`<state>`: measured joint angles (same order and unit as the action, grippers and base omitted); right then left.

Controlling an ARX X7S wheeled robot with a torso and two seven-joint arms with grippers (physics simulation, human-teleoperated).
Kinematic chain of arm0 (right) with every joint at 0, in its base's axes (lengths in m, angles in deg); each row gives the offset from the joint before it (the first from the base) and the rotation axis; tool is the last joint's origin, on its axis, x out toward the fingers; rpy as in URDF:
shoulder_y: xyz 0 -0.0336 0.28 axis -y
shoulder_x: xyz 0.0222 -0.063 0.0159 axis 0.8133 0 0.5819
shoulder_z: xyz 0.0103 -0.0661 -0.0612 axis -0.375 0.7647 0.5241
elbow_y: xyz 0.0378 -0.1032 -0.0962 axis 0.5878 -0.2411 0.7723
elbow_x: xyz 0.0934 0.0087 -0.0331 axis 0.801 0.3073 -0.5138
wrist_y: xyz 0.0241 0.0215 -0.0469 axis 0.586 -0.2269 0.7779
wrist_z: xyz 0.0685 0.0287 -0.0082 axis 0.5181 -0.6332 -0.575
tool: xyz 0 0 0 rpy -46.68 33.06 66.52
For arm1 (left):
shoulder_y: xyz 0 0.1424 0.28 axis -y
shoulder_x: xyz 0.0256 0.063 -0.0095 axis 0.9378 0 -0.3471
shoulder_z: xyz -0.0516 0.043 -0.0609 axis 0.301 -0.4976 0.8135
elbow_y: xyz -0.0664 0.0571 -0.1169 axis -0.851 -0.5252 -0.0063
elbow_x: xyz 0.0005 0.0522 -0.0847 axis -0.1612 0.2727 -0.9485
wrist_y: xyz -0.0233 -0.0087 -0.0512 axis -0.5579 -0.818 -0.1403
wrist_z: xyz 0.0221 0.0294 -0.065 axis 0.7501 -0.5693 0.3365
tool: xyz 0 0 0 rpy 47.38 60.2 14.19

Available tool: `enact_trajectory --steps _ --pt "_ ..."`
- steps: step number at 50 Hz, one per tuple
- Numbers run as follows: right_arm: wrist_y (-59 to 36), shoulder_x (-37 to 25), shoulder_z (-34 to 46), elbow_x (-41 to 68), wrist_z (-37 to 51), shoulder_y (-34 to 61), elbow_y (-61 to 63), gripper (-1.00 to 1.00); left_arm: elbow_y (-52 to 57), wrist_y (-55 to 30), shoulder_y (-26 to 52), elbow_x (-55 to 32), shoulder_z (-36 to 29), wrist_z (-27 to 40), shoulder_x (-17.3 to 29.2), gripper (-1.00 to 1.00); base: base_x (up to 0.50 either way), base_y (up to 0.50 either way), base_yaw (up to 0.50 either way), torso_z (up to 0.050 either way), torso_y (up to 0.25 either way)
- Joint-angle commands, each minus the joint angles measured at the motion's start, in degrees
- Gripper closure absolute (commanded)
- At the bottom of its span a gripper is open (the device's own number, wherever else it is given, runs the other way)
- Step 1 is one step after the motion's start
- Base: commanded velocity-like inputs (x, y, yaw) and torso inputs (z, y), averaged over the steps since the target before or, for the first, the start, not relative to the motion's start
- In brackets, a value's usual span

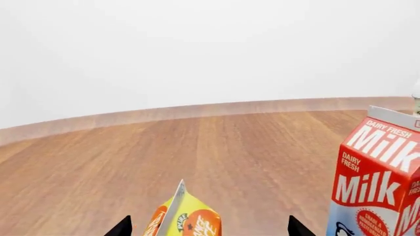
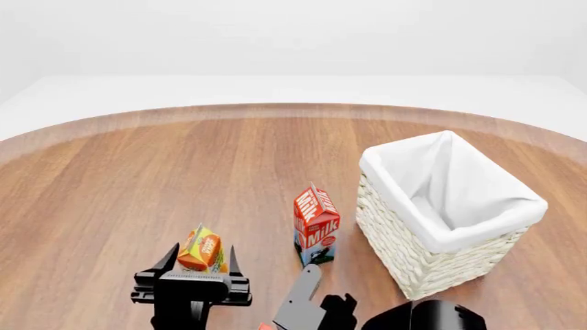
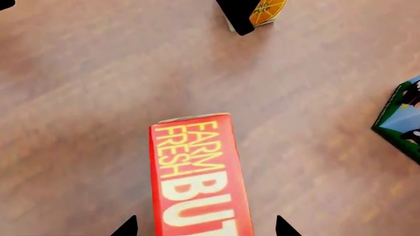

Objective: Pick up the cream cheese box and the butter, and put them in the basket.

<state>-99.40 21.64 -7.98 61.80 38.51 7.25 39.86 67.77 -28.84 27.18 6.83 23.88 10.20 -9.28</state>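
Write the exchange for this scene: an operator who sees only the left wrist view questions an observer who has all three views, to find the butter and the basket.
Operator: I see only an orange juice carton and a milk carton. Where is the butter?
Observer: The butter lies flat between the open fingertips of the right tool, which do not appear to touch it.
Operator: And the basket?
Observer: The basket stands upright close to the milk carton, on the robot's right of it, and nothing shows inside its white liner.
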Motion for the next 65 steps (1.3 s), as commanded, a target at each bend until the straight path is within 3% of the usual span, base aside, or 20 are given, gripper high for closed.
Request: enact_trajectory --steps 1,42,43,65 --pt "0.81 0.40 1.22 -1.01 -0.71 -0.28 -1.14 -1.00 0.50 -0.39 -0.04 -0.17 -0.11 0.18 0.18 -1.00 0.00 0.00 0.00 0.000 0.000" --pt "2.80 0.88 3.88 -3.28 -2.20 -0.84 -4.50 -1.00 0.47 -0.27 0.07 -0.36 -0.42 0.41 0.35 -1.00 0.00 0.00 0.00 0.000 0.000" --pt "2.89 0.91 3.78 -3.43 -1.83 -0.92 -4.64 1.00 0.47 -0.27 0.08 -0.37 -0.43 0.41 0.36 -1.00 0.00 0.00 0.00 0.000 0.000" --pt "2.21 0.37 1.70 -0.95 0.17 -0.51 -3.11 1.00 0.45 -0.21 0.13 -0.47 -0.59 0.53 0.45 -1.00 0.00 0.00 0.00 0.000 0.000"
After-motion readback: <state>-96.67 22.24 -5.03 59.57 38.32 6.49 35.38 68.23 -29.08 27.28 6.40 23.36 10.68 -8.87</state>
